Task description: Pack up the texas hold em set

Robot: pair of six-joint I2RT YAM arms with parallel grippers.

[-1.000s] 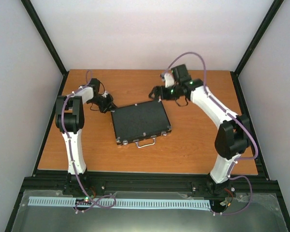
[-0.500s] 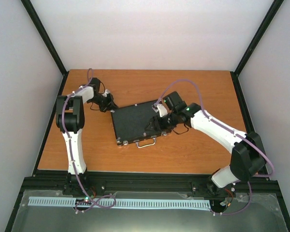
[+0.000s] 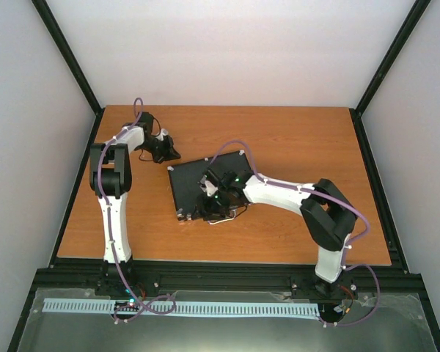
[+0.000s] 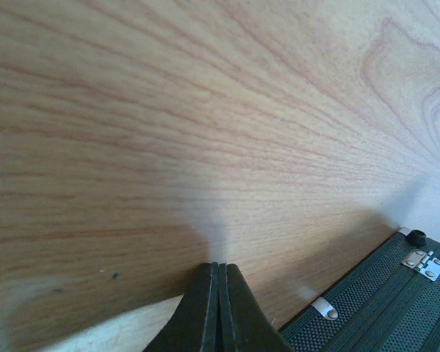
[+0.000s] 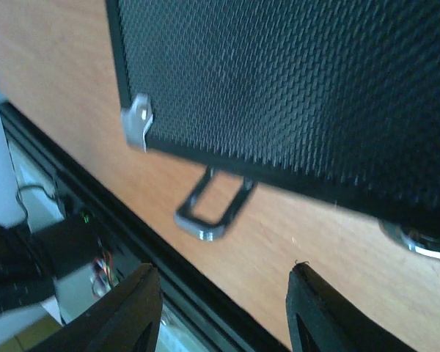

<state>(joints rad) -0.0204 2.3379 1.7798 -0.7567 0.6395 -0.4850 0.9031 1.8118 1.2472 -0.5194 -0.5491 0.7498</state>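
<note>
Packing status: briefcase (image 3: 187, 180) lies shut and flat mid-worktop (image 3: 293, 132); no chips, dice or cards loose, so I judge only latching or stowing remains.
Right gripper (image 5: 224, 286): over the briefcase's near edge, jaws partly apart, holding nothing.
Right wrist view: handle (image 5: 209, 213), silver corner (image 5: 138, 117).
Left gripper (image 4: 218, 290): just beyond the briefcase's far-left corner, pressed shut, empty.
Left wrist view only: hinge-like fitting (image 4: 424, 262).

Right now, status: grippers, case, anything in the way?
Left gripper shut, empty, beside briefcase. Right gripper open at its handle. Case closed, flat. Nothing blocking.
</note>
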